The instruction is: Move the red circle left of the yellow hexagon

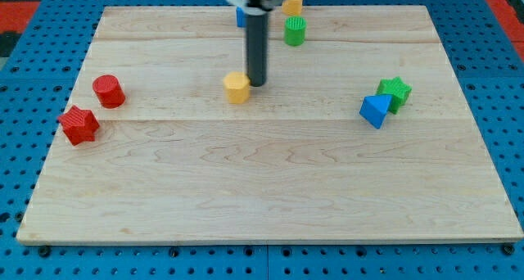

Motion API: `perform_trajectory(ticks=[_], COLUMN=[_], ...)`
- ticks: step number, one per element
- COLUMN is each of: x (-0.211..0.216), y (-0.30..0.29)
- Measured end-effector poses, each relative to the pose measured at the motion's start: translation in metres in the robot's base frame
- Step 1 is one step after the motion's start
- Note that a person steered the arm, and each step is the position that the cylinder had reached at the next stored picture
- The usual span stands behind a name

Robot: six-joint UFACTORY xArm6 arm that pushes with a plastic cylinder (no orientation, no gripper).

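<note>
You have bare tabletop [270,182] between the red circle [108,92] and the yellow hexagon [237,88]; only the red star [79,124] stands near the circle, toward the view's bottom-left.

My tip [257,84] seemingly touches the yellow hexagon [237,88].

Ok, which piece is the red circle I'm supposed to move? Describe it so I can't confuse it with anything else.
Look at the pale wooden board and go to its edge at the view's left, about a third of the way down. Two red blocks sit close together there; the red round cylinder block is the upper one, nearer the view's top. Its neighbour, the red star-shaped block, has points, while the cylinder has a smooth round top.
</note>
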State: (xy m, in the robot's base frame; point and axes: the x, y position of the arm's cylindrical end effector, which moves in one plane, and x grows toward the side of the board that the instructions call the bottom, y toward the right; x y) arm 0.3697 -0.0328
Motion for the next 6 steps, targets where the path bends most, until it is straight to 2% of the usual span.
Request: perform_trajectory(ticks=[1,3,4,5,6], x=[-0.020,-0.034,-0.023,0.014,0.028], y=[0.001,-0.199,-0.259,-0.252,-0.188])
